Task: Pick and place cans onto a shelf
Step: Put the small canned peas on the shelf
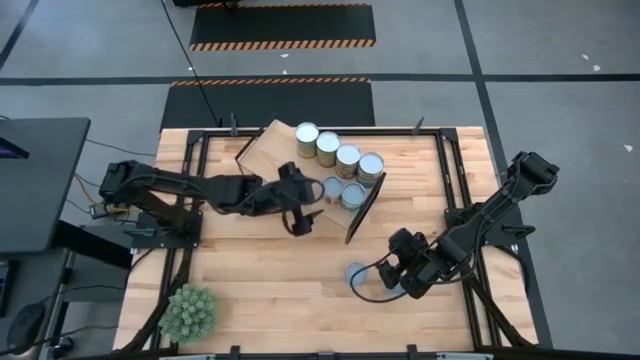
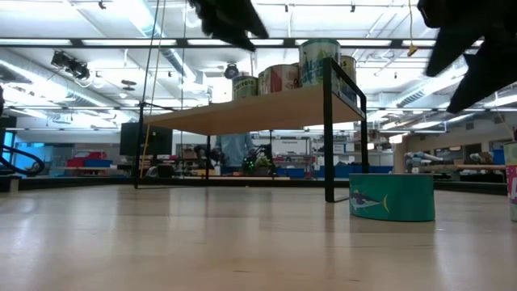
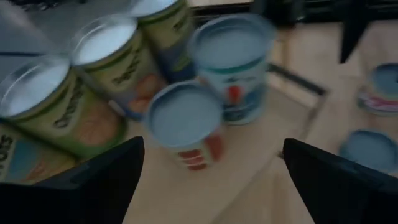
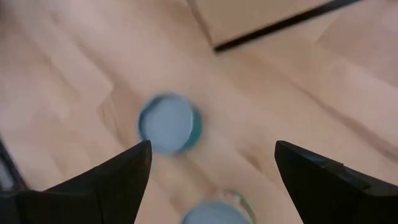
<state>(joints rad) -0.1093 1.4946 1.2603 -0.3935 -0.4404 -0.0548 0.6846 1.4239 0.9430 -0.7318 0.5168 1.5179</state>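
Cans are what we're chasing, and our left gripper (image 1: 299, 207) hangs over the shelf (image 1: 270, 150) with its fingers spread wide and nothing between them, the two blue-topped cans (image 3: 186, 121) just beyond the fingertips in its wrist view. Our right gripper (image 1: 396, 268) hovers low over the tabletop (image 1: 280, 290) on the near right, also wide open and empty, with the teal can (image 4: 168, 123) standing on the wood ahead of it and a second can (image 4: 217, 213) showing closer to the fingers. Moving outward, we count four cans in a diagonal row along the shelf's far edge (image 1: 338, 153) and two more beside them (image 1: 342, 192), so by our count six of the eight are up. That leaves, we judge, the two cans on the table near the right arm to be lifted. Off at the near left corner sits the spiky green plant ball (image 1: 189, 311), well apart from the action.
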